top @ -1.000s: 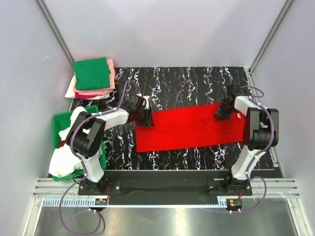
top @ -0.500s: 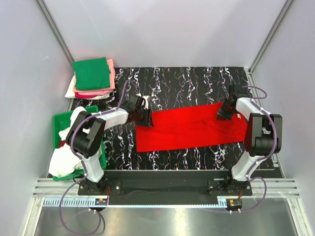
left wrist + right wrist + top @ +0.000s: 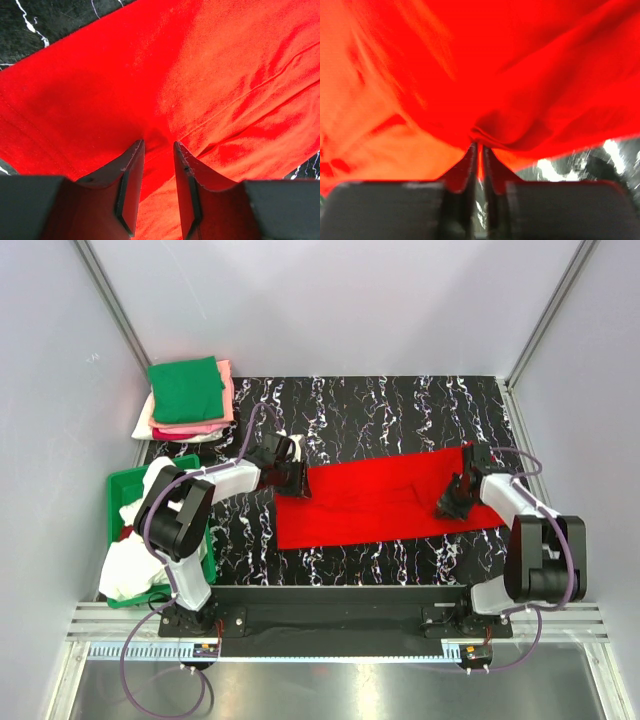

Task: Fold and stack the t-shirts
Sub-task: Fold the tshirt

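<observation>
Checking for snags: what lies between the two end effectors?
Only the red t-shirt, spread from left end effector to right end effector; the top view shows it.

The left arm (image 3: 222,478) stretches forward and bends inward, and the left gripper (image 3: 157,144) points down with its fingers (image 3: 131,180) narrowly apart, just above the red t-shirt (image 3: 380,502), holding nothing. The right arm (image 3: 505,490) also bends inward, held low. The right gripper (image 3: 478,146) has its fingers almost touching, clamped on a bunched edge of the same cloth.
</observation>
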Tool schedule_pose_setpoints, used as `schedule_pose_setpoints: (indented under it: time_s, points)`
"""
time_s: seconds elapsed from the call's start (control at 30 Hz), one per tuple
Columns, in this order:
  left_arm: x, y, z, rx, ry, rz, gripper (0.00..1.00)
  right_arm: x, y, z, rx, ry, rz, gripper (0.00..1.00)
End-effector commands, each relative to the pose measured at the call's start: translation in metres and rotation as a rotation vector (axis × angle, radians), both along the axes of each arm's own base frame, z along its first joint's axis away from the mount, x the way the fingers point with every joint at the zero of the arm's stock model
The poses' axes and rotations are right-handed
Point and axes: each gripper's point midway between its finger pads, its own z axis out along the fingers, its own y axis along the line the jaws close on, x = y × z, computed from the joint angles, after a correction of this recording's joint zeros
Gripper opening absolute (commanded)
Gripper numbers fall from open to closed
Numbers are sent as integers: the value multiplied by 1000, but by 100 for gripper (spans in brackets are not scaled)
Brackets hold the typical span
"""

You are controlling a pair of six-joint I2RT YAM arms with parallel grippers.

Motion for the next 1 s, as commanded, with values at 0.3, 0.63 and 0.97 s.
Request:
schedule_pose_setpoints:
  time_s: [0.3,0.63,0.97]
  points:
    - [5,-3,-3,-29,-8,-17,35,7,12,96,-14,-239,29,53]
    - [5,-2,-3,-41,-3,-14,34,57,-27,48,-154,-125,-34,37]
    - [6,-2,-3,-53,-6,-11,33,27,-30,12,-83,-15,-76,24]
